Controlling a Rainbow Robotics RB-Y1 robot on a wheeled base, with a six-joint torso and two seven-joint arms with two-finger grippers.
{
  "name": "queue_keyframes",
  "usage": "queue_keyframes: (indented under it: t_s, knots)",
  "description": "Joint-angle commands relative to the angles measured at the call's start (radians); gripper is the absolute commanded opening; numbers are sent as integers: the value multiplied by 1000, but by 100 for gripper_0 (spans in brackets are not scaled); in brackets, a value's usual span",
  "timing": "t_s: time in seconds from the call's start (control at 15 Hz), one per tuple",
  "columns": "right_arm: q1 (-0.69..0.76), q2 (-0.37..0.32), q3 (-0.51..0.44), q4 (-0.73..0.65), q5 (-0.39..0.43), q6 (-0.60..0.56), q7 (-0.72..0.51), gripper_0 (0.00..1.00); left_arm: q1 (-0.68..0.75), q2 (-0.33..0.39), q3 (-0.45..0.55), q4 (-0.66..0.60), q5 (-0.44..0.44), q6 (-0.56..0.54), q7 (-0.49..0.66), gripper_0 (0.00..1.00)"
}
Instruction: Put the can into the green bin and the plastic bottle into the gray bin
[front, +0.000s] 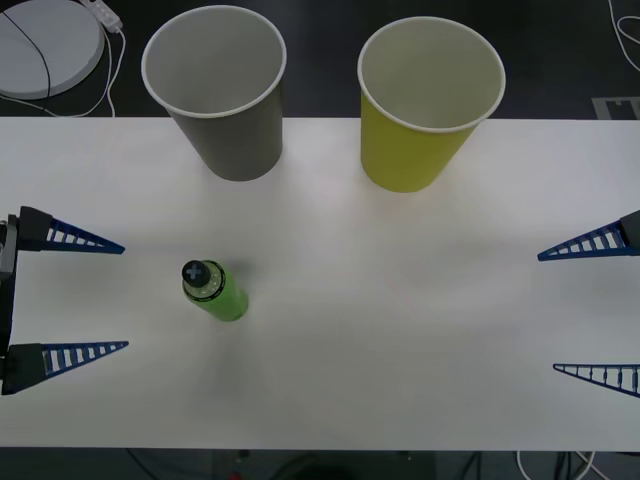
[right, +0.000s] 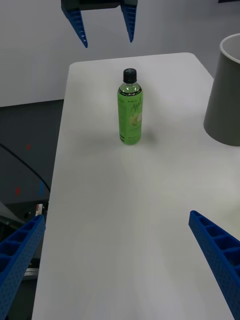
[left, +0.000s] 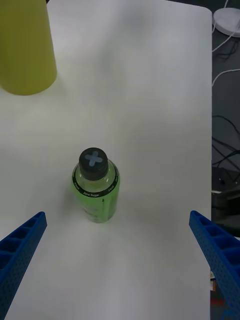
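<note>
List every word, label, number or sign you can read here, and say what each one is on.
"Zero Sugar": on the dark band around the plastic bottle shoulder, left wrist view.
White cross sign: on the bottle's black cap.
Script word on the bottle's label, right wrist view: too blurred to read.
Gray bin and green bin: no text.

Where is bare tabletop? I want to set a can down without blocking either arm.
Widest free patch: table between the plastic bottle and the open right tool, in front of the green bin. Crowded: the narrow gap between the open left tool and the bottle; the gray bin stands behind.
</note>
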Motion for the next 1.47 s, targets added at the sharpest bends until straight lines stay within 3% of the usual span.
queue_keyframes:
  t_s: [0.07, 0.33, 0.6, 0.93, 1.47]
  knots:
    - [0, 0, 0, 0, 0, 0, 0, 100, 59, -1, 0, 1, 34, 47, -27, 100]
    - [0, 0, 0, 0, 0, 0, 0, 100, 131, -12, -8, 29, 95, 95, -123, 100]
    - [0, 0, 0, 0, 0, 0, 0, 100, 109, -63, -97, 135, 178, 101, -281, 100]
    - [0, 0, 0, 0, 0, 0, 0, 100, 88, -130, -160, 219, 192, 138, -359, 100]
    - [0, 0, 0, 0, 0, 0, 0, 100, 49, -193, -301, 224, 184, 288, -465, 100]
